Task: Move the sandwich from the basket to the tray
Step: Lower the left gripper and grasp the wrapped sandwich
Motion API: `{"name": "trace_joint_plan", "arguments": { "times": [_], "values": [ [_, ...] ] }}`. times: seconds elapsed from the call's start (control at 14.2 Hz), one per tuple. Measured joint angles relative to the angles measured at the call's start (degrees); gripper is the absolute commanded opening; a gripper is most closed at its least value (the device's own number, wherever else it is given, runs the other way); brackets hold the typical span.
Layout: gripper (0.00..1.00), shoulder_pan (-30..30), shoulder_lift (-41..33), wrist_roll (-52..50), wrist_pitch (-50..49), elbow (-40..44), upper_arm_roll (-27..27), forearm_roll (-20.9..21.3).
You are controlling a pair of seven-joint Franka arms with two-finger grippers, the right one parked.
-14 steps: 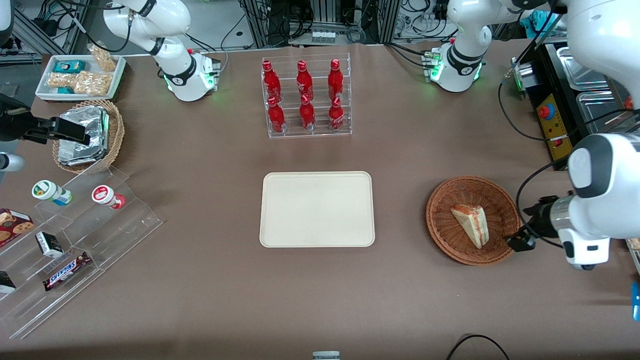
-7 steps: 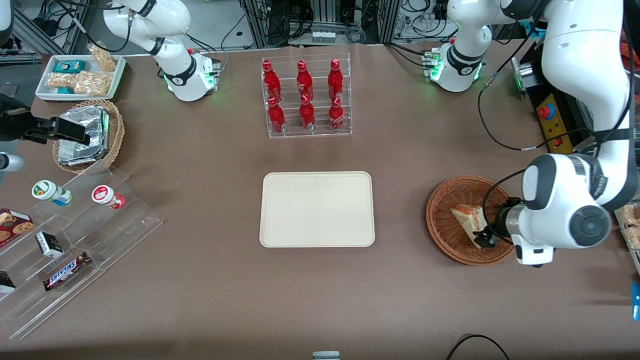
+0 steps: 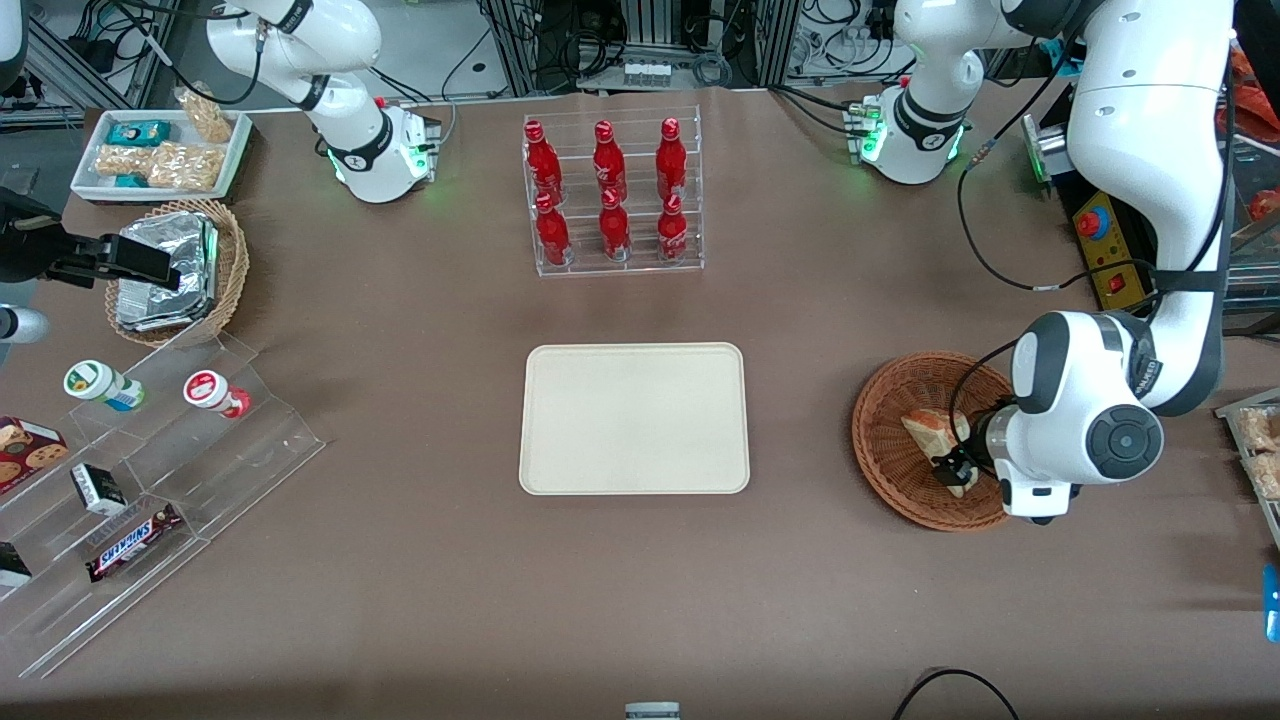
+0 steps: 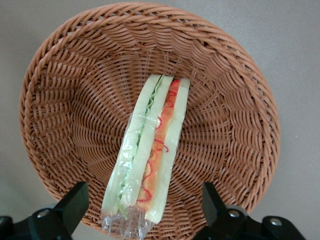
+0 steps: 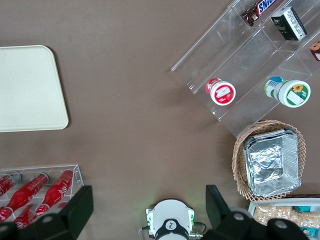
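The clear-wrapped sandwich [image 4: 150, 150] lies in the reddish-brown wicker basket [image 4: 65, 85], its green, red and orange filling edge facing up. My left gripper [image 4: 145, 207] is open above it, one dark finger [image 4: 75, 202] on each side of the wedge's end, neither touching it. From the front, the gripper [image 3: 957, 462] hangs over the sandwich [image 3: 925, 428] in the basket [image 3: 885, 440], with the wrist covering part of both. The cream tray [image 3: 634, 418] lies bare at the table's middle, toward the parked arm from the basket.
A clear rack of red bottles [image 3: 612, 195] stands farther from the front camera than the tray. A clear stepped stand [image 3: 150, 470] with snacks, a lighter basket of foil packs [image 3: 175, 270] and a white snack tray [image 3: 160, 150] sit at the parked arm's end.
The left arm has swung in over the basket from its outer rim, and the gripper now straddles the sandwich. The sandwich has not moved.
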Motion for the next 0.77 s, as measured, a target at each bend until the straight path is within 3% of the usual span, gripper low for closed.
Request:
{"name": "trace_joint_plan", "arguments": {
  "times": [0.28, 0.63, 0.7, 0.77],
  "values": [
    [1.0, 0.03, 0.0, 0.14, 1.28, -1.74, 0.0, -0.32],
    [1.0, 0.38, 0.09, 0.31, 10.43, -8.55, 0.0, -0.82],
    [0.92, 0.41, 0.09, 0.32, 10.68, -9.07, 0.01, -0.92],
    [0.6, 0.45, 0.08, 0.33, 10.73, -9.21, 0.03, -1.09]
  ]
}}
